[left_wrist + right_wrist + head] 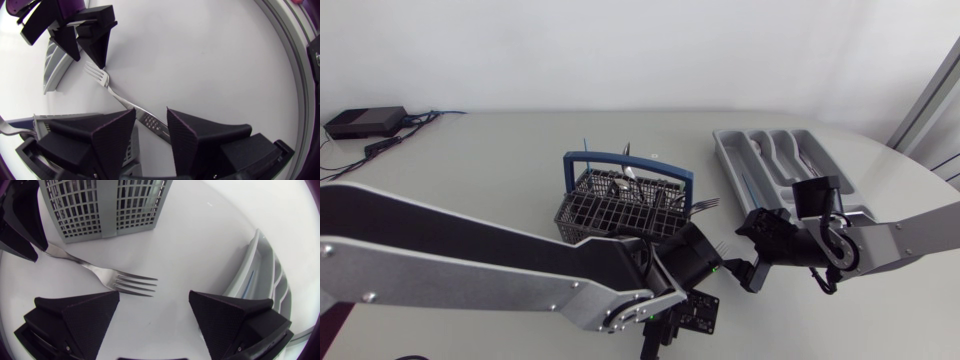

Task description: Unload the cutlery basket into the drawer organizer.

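Your left gripper [151, 114] stood spread astride the handle of the fork [125, 100]. Your right gripper [154, 296], also apart, hung over the tines, probably a handover with the fork flat on the table [190, 240]. Beyond lay the cutlery basket [100, 210], then the drawer organizer [260, 265], its compartments cut off. You couldn't tell whether any finger touched the fork.

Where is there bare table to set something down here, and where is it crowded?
Bare tabletop spreads left of the cutlery basket. Crowded between the basket and drawer organizer: the fork lies there with the left gripper and right gripper at its ends.
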